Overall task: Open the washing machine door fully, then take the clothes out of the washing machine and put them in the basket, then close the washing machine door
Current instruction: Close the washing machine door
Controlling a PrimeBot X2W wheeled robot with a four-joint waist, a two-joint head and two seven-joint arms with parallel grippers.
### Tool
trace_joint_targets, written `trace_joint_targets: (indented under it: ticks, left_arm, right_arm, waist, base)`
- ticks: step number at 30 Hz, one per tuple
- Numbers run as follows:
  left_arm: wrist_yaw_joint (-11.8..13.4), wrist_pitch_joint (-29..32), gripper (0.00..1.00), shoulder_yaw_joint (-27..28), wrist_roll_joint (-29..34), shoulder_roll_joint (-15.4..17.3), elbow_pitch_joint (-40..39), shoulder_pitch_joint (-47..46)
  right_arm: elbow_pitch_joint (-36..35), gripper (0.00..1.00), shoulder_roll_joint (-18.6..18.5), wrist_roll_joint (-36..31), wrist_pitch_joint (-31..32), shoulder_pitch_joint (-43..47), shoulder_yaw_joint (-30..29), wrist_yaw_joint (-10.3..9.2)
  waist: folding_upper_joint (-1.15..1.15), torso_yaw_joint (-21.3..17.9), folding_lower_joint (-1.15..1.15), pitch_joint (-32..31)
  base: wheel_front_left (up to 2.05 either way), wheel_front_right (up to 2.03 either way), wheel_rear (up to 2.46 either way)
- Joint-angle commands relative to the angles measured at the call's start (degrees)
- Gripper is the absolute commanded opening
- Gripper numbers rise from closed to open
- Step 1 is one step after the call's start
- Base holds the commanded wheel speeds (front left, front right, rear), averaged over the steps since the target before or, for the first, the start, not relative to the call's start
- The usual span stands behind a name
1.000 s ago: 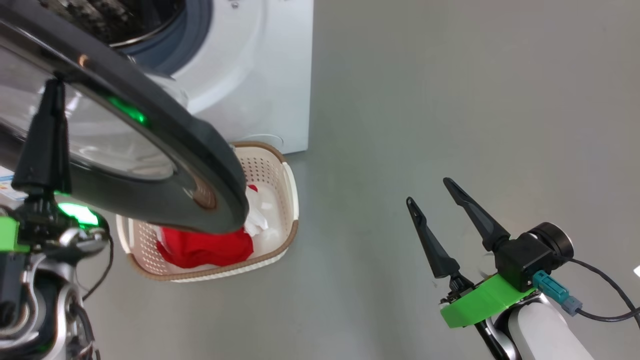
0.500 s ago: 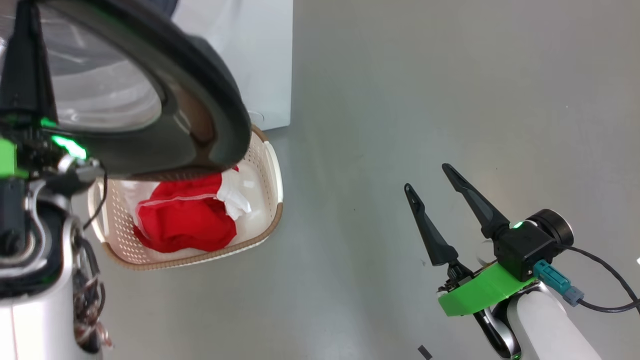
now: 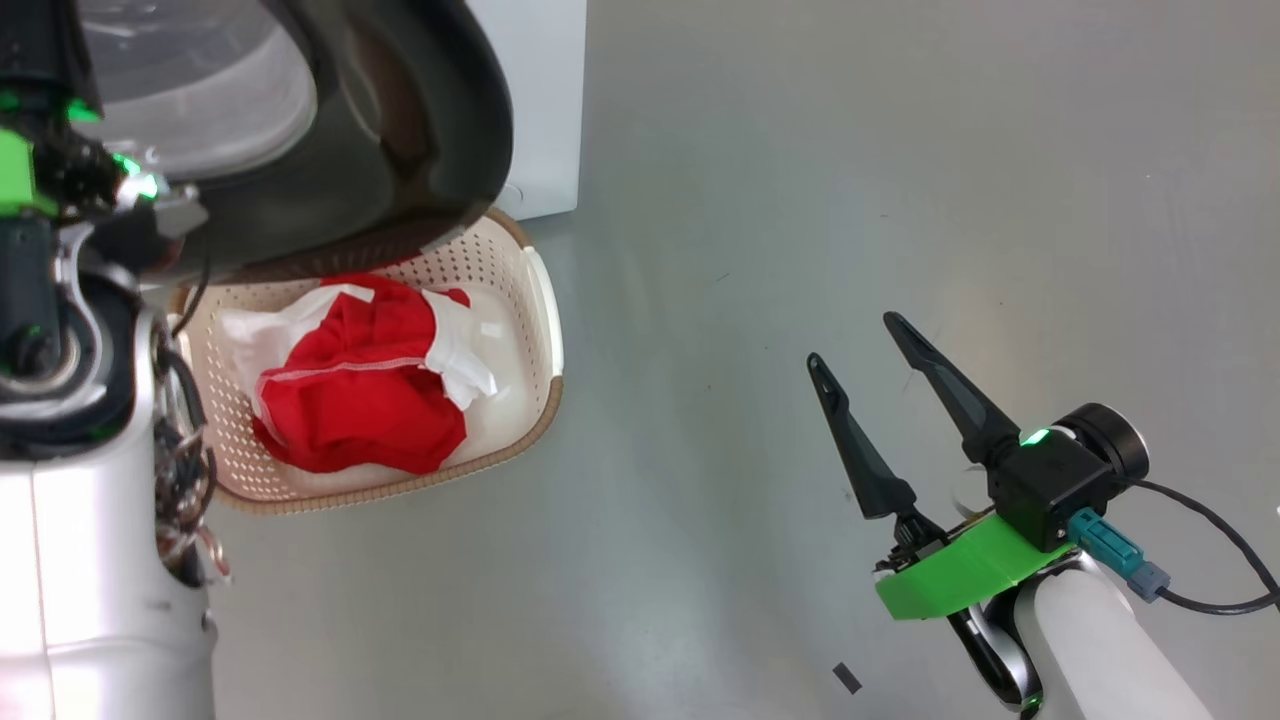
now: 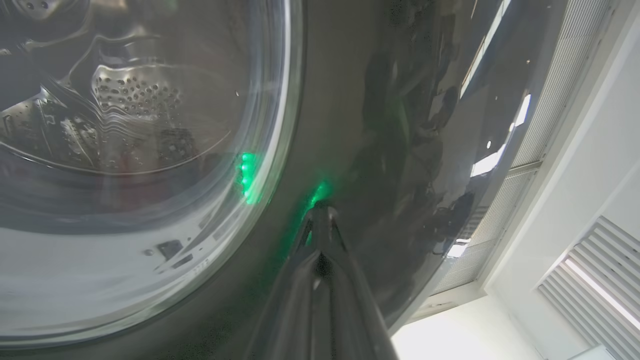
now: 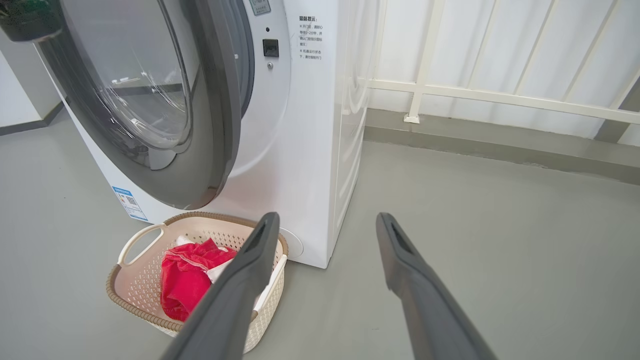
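Door-closing step: left gripper (image 4: 320,212) pinched shut, empty, tips on door (image 4: 360,100) rim; right gripper (image 3: 852,340) wide open, empty; clothes (image 3: 360,400) in basket (image 3: 547,300) on floor (image 3: 800,150) by washer (image 5: 310,150); next, push door home.

I took the washing machine (image 5: 310,150) as my landmark; it stood on the floor (image 3: 800,200). Its door (image 5: 210,125) stood swung partway out from the machine's front, overhanging the basket (image 5: 142,280). The basket sat on the floor just before the machine's front, close to its lower corner, and the clothes (image 5: 185,280) lay heaped inside it. My left tool (image 4: 320,215) rested against the door's outer face, on the rim beside the window. My right tool (image 3: 852,340) hung above bare floor, out in front of the machine and well to its right, apart from the basket. A railing (image 5: 500,100) ran behind the machine, off its right side.
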Motion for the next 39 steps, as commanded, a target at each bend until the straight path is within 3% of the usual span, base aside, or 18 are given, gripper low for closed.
trace_joint_targets:
  ticks: [1,16,18,20,28,32,33,39]
  left_arm:
    - [-0.75,0.11,0.0,0.5,0.51,1.25,-0.92,-1.88]
    - [-4.28,1.27,0.0,-0.85,1.02,1.95,5.67,-4.66]
    - [-4.36,1.25,0.36,-0.67,1.16,2.22,5.4,-3.44]
    - [-4.72,1.19,1.0,-0.81,1.94,2.86,4.51,-1.7]
    - [-6.67,0.51,1.0,-2.05,7.74,7.11,-0.26,7.57]
    - [-7.59,-4.15,1.0,-3.6,17.48,11.2,-2.65,14.14]
    - [-7.81,-6.67,1.0,-4.75,22.48,12.85,-3.7,17.11]
    - [-8.16,-11.92,1.0,-7.94,33.52,15.64,-6.29,24.18]
  right_arm:
    - [-1.47,1.0,-0.34,0.32,-0.37,-0.52,1.14,0.35]
    - [-0.65,1.0,0.01,0.43,-0.37,-1.34,1.87,0.35]
    - [-0.49,1.0,0.0,0.4,-0.37,-1.18,1.65,0.35]
    - [-0.33,1.0,-0.09,0.42,-0.37,-1.01,1.46,0.35]
    - [0.04,1.0,-0.33,0.53,-0.37,-0.14,0.79,0.35]
    - [0.33,1.0,-0.43,0.45,-0.37,0.82,0.16,0.35]
    - [0.45,1.0,-0.42,0.44,-0.37,1.29,-0.14,0.35]
    - [0.6,1.0,-0.39,0.33,-0.37,2.42,-0.55,0.35]
  waist:
    - [0.0,0.21,0.0,0.29]
    - [0.0,0.66,0.0,-0.04]
    - [0.0,0.95,0.0,-0.87]
    - [0.0,1.21,0.0,-1.76]
    - [0.0,2.01,0.0,-5.86]
    - [0.0,2.56,0.0,-8.59]
    - [0.0,2.87,0.0,-9.98]
    - [0.0,3.3,0.0,-13.16]
  base:
    - [0.0,0.0,0.0]
    - [0.0,0.0,0.0]
    - [0.0,0.0,0.0]
    - [0.0,0.0,0.0]
    - [0.0,0.0,0.0]
    - [0.0,0.0,0.0]
    - [0.0,0.0,0.0]
    - [0.0,0.0,0.0]
